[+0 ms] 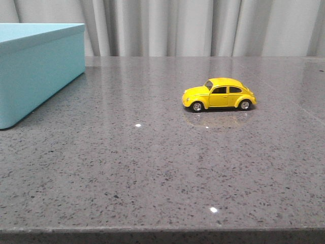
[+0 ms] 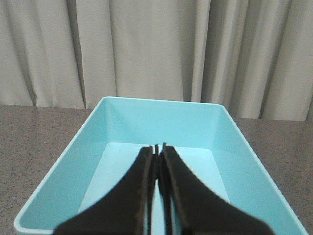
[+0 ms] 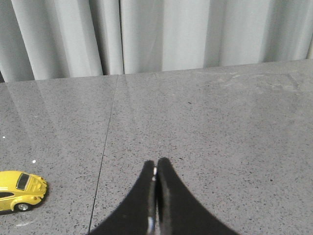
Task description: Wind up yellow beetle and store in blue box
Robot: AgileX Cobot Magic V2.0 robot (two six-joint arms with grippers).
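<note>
The yellow beetle [image 1: 219,94] stands on its wheels on the grey table, right of centre, nose pointing left. It also shows in the right wrist view [image 3: 20,190], off to one side of my right gripper [image 3: 156,163], which is shut and empty above bare table. The blue box [image 1: 35,68] stands at the far left, open at the top. In the left wrist view my left gripper [image 2: 157,148] is shut and empty over the box's empty inside [image 2: 122,161]. Neither gripper shows in the front view.
The grey speckled stone table [image 1: 152,168] has its front edge near the bottom of the front view. Pale curtains [image 1: 203,25] hang behind the table's far edge. A thin seam [image 3: 105,147] runs across the tabletop.
</note>
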